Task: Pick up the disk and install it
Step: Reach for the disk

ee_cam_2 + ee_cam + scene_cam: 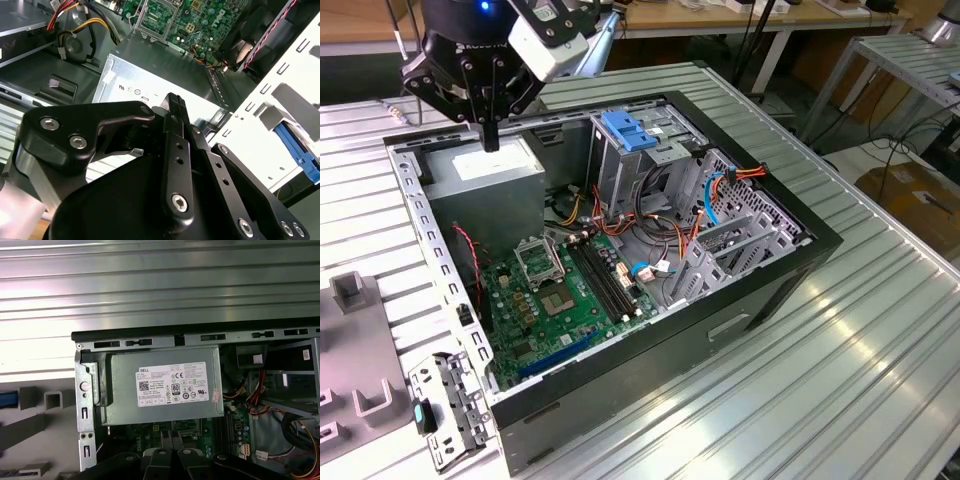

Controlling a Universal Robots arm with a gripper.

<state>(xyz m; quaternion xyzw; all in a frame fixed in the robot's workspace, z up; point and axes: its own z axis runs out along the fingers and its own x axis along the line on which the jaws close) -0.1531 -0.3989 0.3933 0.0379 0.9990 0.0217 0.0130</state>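
Observation:
My gripper hangs over the back left corner of the open computer case, its black fingers shut together on nothing. It is just above the grey power supply box with a white sticker. The second wrist view shows the closed fingertips over that box. The disk's silver body is out of view. A blue plastic piece lies beyond the case's perforated side wall, and a blue strip sits in a grey fixture; I cannot tell whether either belongs to the disk.
A blue ribbed tab tops the metal drive cage in the middle of the case. The green motherboard and loose orange and red cables fill the floor. A grey fixture stands at the exterior view's left on the ribbed metal table.

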